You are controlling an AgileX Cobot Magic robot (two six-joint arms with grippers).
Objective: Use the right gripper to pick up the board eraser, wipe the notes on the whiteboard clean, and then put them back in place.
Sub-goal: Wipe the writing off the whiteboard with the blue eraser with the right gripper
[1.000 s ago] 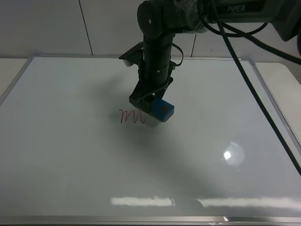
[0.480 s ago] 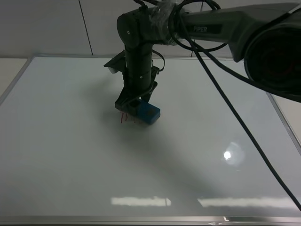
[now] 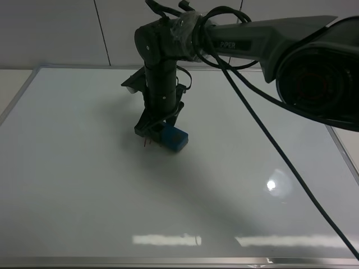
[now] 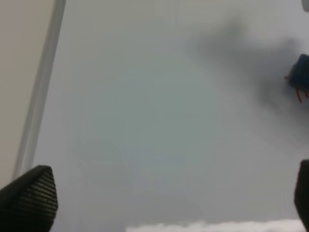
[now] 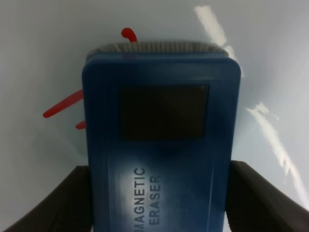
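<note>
The right gripper (image 3: pixel 158 130), clamped on the board eraser (image 3: pixel 173 138), holds it flat on the whiteboard (image 3: pixel 84 185), with the uncovered notes (image 5: pixel 62 107) just beside the eraser, toward the board's left edge

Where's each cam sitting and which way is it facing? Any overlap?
Exterior high: mounted high, looks down on the whiteboard; shows right arm, right tool gripping the board eraser.
Left wrist: behind the left tool, faces across the board; shows its open fingers.
Right wrist: behind the right tool, looks down at eraser and notes; fingers flank it.
Shared: all three see the eraser.
</note>
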